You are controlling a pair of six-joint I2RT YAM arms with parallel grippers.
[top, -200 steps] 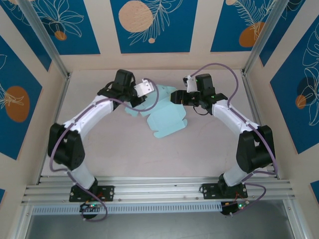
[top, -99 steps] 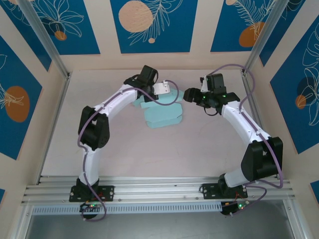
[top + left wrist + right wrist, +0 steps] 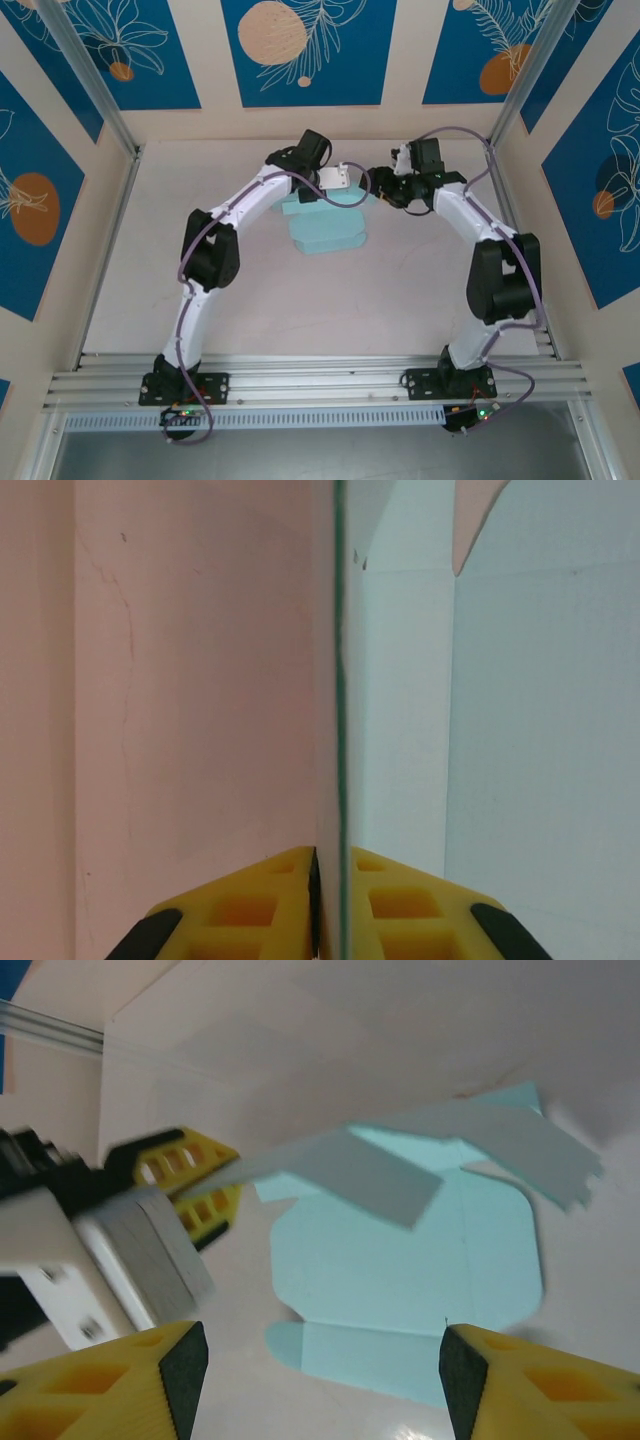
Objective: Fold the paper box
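Pinching a raised flap [image 3: 340, 1170] on the far side of the paper box [image 3: 328, 232], left claw [image 3: 330, 865] is clamped on card; right claw [image 3: 320, 1360] gapes empty just right of that flap, rest of sheet flat on counter [image 3: 200, 300]

1. The paper box [image 3: 328, 232] is showing plain pale light blue.
2. The left gripper [image 3: 330, 880] and right gripper [image 3: 320, 1360] are showing yellow, black-edged.
3. The arms [image 3: 250, 200] are showing white shells, black joints and purple cables [image 3: 455, 130].
4. The wall panels [image 3: 305, 50] are displaying blue, orange discs, white leaf outlines.
5. The table [image 3: 250, 300] is showing pale pinkish beige.
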